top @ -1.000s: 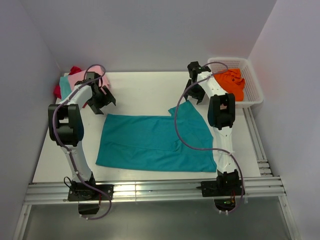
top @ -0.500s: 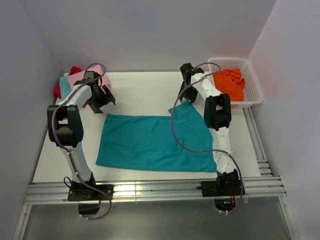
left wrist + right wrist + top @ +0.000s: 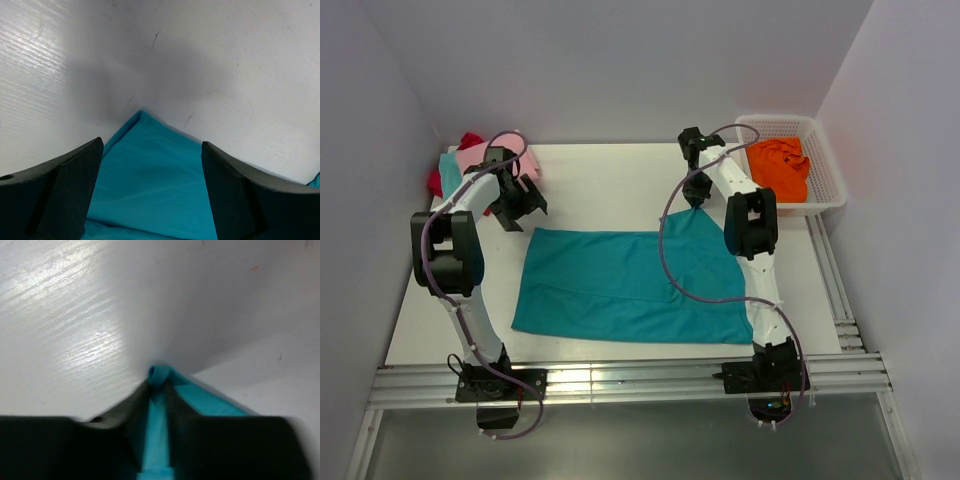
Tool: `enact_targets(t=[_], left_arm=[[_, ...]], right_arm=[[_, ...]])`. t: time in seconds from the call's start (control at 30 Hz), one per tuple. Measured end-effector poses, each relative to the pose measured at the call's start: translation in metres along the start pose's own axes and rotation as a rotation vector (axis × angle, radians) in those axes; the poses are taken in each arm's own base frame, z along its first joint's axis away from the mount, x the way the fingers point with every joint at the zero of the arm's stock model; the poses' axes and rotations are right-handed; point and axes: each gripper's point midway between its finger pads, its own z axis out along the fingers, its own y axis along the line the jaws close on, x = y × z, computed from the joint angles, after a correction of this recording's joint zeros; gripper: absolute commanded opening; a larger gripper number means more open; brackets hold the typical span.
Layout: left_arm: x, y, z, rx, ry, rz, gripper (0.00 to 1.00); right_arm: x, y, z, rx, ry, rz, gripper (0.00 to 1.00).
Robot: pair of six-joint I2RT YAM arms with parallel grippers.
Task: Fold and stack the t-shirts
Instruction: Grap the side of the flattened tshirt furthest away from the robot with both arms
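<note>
The teal t-shirt [image 3: 620, 285] lies spread flat mid-table. My right gripper [image 3: 695, 195] is at its far right corner, shut on a pinched fold of teal cloth [image 3: 159, 377] that pokes out past the fingertips. My left gripper [image 3: 517, 207] hovers open over the shirt's far left corner [image 3: 145, 165], one finger [image 3: 65, 190] on each side and nothing between them. Pink [image 3: 480, 155], red [image 3: 470, 140] and light aqua [image 3: 448, 165] t-shirts are piled at the far left. The orange t-shirt [image 3: 780, 165] sits in the basket.
A white mesh basket [image 3: 828, 190] stands at the far right corner, close to my right arm. Walls close in on the left, back and right. An aluminium rail [image 3: 620, 385] runs along the near edge by the arm bases.
My right gripper moved left onto the teal shirt's far right corner and closed on it; the flap there now lies narrower. My left gripper barely shifted and stayed open.
</note>
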Motion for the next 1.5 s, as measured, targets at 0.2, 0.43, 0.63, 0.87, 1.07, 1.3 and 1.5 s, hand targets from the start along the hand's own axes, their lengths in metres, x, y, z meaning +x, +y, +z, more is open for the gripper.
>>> enact_targets(t=[0.2, 0.43, 0.63, 0.87, 1.07, 1.3, 1.5], left_arm=[[-0.001, -0.004, 0.000, 0.017, -0.003, 0.000, 0.85], [-0.017, -0.011, 0.006, 0.016, -0.022, 0.009, 0.80], [-0.026, -0.011, 0.029, -0.007, -0.016, 0.034, 0.75], [-0.005, 0.003, 0.037, -0.027, 0.031, 0.044, 0.71], [0.012, 0.011, 0.031, -0.024, 0.059, 0.043, 0.67], [0.016, 0.011, 0.031, -0.022, 0.062, 0.045, 0.61], [0.018, 0.009, 0.032, -0.022, 0.067, 0.053, 0.53]], right_arm=[[0.006, -0.001, -0.001, 0.055, -0.008, -0.044, 0.00], [0.012, -0.003, -0.003, 0.073, -0.007, -0.067, 0.00], [0.018, -0.008, -0.004, 0.083, 0.006, -0.070, 0.00], [0.028, -0.017, -0.006, 0.099, 0.028, -0.074, 0.00], [0.029, -0.020, -0.006, 0.102, 0.032, -0.073, 0.00], [0.029, -0.020, -0.006, 0.103, 0.032, -0.072, 0.00], [0.030, -0.021, -0.006, 0.108, 0.034, -0.073, 0.00]])
